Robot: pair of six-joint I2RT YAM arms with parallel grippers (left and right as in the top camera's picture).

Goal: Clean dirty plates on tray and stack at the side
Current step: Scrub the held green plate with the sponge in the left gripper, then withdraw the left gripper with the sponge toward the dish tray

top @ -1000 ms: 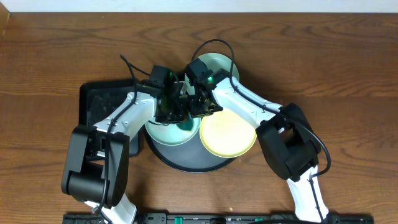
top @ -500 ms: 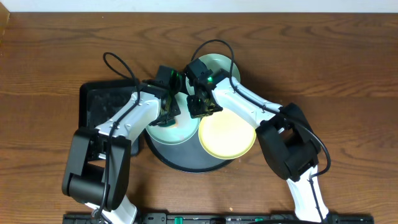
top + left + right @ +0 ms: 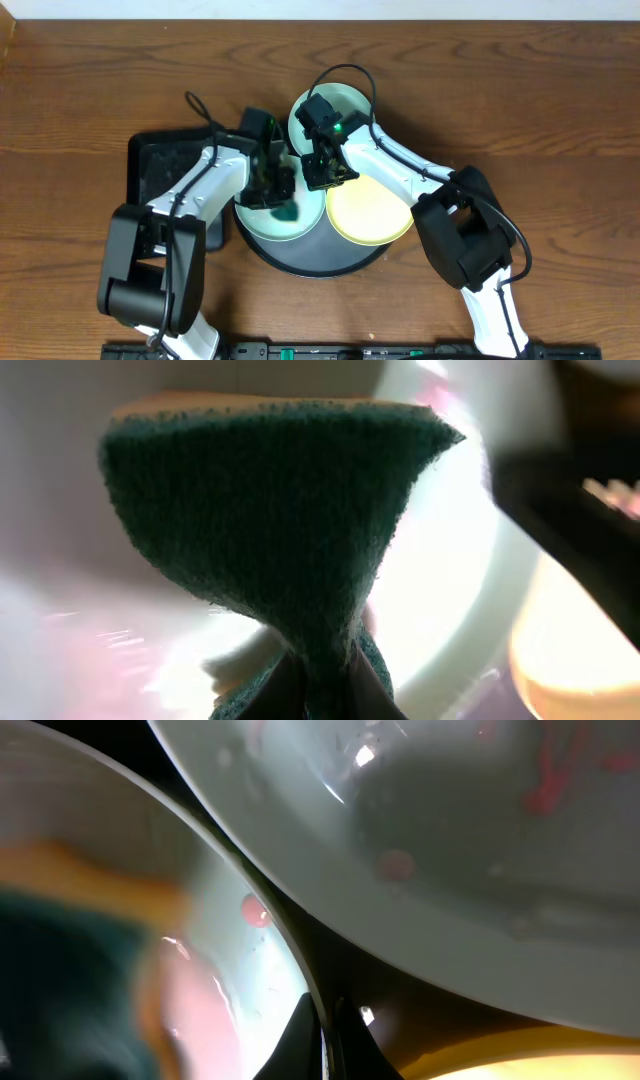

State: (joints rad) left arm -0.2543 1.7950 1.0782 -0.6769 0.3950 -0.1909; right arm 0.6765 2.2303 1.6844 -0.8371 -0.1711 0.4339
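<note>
On the tray [image 3: 310, 262], left gripper [image 3: 277, 188] clamps sponge [image 3: 290, 520] against mint plate [image 3: 258, 222]; right gripper [image 3: 325, 1032] pinches its rim.

Overhead faces down; wrist views hug the plates [image 3: 368, 212].

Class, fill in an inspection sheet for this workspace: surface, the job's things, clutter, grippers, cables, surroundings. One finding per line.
Surface: wooden table, brown wood showing around the arms.
Job's things: round black tray carries the near mint plate and the yellow plate; the far mint plate sits at its far side.
Clutter: black rectangular tray, left of the round tray.
Grippers: left gripper clamps a green sponge against the near mint plate; right gripper pinches that plate's rim.
Cables: black cables loop above both wrists.
Surroundings: pale strip beyond the table's far edge; nothing else seen.
</note>
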